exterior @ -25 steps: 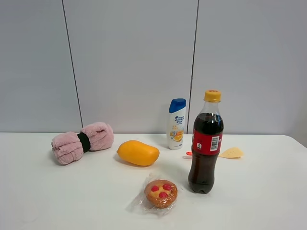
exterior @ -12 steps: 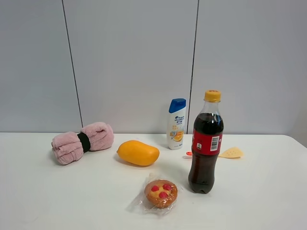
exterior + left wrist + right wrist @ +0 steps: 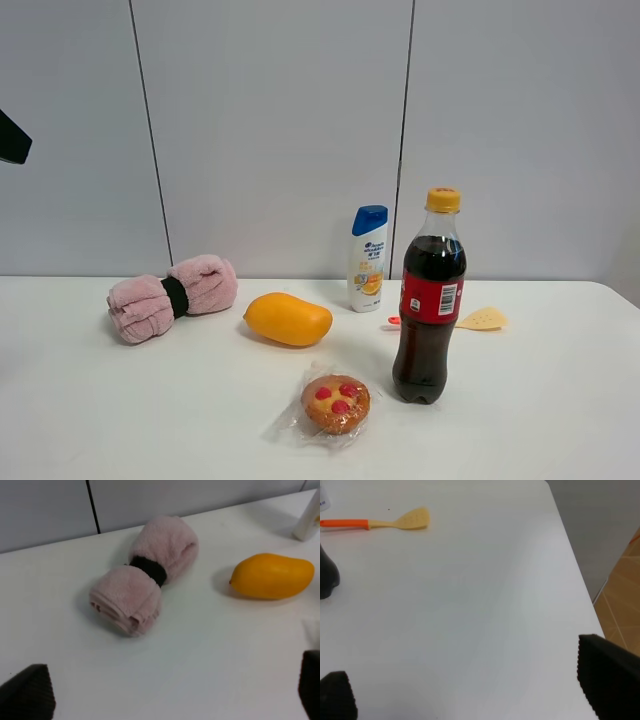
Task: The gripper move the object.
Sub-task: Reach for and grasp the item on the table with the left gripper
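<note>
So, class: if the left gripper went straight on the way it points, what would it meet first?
Probably the pink towel roll, centred ahead of the open left gripper; depth is unclear.

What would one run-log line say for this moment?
left gripper open, empty | right gripper open, empty | shampoo bottle upright, untouched

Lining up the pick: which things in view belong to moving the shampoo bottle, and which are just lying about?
Job: shampoo bottle, standing upright; left gripper and right gripper, both open, holding nothing.
Lying about: cola bottle, mango, pink towel roll, wrapped cake, spatula.
</note>
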Robot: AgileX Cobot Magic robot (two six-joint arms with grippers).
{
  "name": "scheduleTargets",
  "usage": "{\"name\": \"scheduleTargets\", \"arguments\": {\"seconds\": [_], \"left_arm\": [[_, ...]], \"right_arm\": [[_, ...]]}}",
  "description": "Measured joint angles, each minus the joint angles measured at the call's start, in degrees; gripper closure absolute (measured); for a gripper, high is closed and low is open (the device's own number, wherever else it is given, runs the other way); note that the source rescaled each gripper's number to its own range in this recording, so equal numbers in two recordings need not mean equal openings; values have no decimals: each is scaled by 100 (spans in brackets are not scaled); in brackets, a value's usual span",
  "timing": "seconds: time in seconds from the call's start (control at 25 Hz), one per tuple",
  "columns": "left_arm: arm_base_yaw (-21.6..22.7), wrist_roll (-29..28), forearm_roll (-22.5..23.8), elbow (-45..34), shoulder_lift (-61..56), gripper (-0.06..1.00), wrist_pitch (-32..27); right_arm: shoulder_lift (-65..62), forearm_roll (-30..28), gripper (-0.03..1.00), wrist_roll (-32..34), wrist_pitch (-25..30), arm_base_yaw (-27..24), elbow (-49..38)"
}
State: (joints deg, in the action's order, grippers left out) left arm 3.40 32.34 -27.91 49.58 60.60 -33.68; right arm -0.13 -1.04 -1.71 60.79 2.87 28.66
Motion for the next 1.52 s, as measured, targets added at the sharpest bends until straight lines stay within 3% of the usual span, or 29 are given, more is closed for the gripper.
{"name": "scheduleTargets", "arguments": {"seconds": [0.2, 0.4, 0.8, 1.0, 1.52], "left_arm": [[-126, 0, -15, 0, 324, -6, 287], [-705, 10, -15, 129, 651, -6, 695], [-1535, 21, 31, 1739, 1956, -6, 652], [-1842, 21, 418, 2342, 2536, -6, 686], [-2594, 27, 1444, 2392, 3319, -6, 1787]], "right_arm": [[0, 0, -3, 0, 0, 0, 0], [0, 0, -3, 0, 0, 0, 0], [0, 0, -3, 0, 0, 0, 0], [0, 0, -3, 0, 0, 0, 0], [0, 0, -3, 0, 0, 0, 0]]}}
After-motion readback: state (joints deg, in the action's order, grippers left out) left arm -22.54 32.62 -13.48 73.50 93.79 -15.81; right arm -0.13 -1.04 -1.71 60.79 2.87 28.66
